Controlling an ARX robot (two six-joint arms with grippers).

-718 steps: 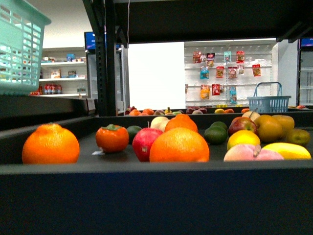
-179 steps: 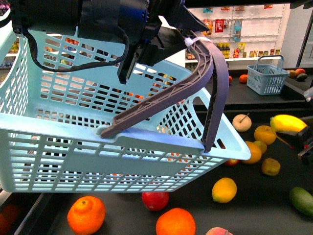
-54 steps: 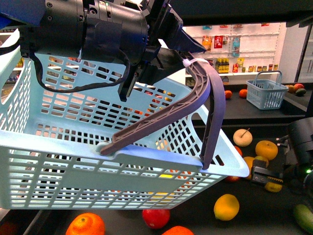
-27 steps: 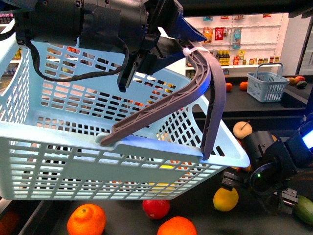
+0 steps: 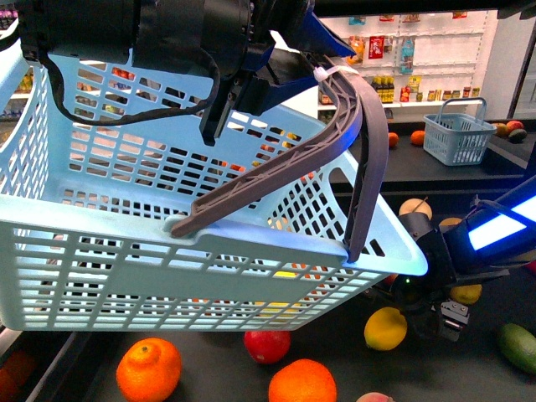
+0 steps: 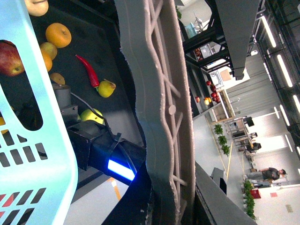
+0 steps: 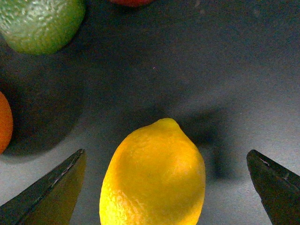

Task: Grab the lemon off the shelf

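Lemon (image 5: 385,328) lies on the black shelf tray (image 5: 343,368), low and right of centre in the front view, just under the near corner of the pale blue basket (image 5: 167,251). In the right wrist view it fills the lower middle, its pointed end aimed away from the camera. The right gripper (image 7: 164,159) is spread wide with one dark fingertip on each side, and neither tip touches the peel. A green, pebbly-skinned fruit (image 7: 40,23) sits in the upper left of that frame and an orange (image 7: 3,122) at its left edge, both apart from the lemon. In the front view a red apple (image 5: 266,345) lies near it to the left. The left gripper (image 5: 322,71), high in the front view, appears clamped on the basket handle (image 5: 352,151), with the basket hanging from it. The likeliest failure is an off-centre squeeze: the lemon is smooth and rounded, so uneven finger contact could roll or squirt it across the tray toward its neighbours. A second risk is the basket corner, which hangs very close over the right arm; a lift straight up could knock into it.
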